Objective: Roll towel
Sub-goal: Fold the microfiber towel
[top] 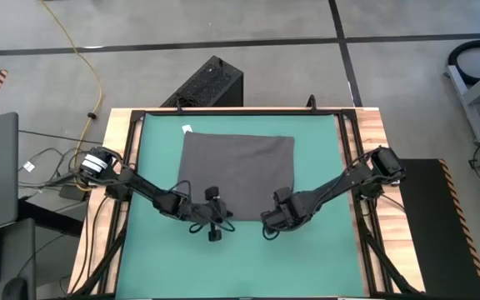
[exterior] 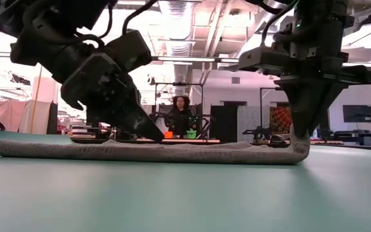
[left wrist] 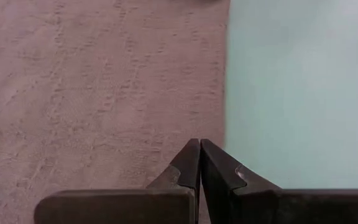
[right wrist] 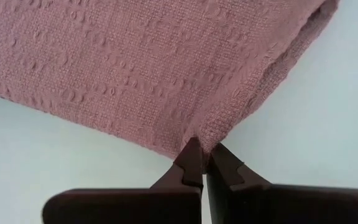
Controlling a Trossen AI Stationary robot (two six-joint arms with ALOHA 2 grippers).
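From above, I have the towel lying flat on the green mat that covers the desk, its white tag at the far left corner. My left gripper sits at about the middle of the towel's near edge, my right gripper at the near right corner.

At desk height, the towel is a low flat strip with no roll in it yet. A person stands far back in the room.

Through the left wrist camera, my jaws are closed tip to tip over the cloth beside its near edge; I cannot tell whether any fabric is caught.

Through the right wrist camera, my jaws are pinched on the towel's corner, the weave puckering into them.

I judge this as the opening grasp. Next I would lift the near edge slightly and turn the edge over, evenly, to start a tight first turn.
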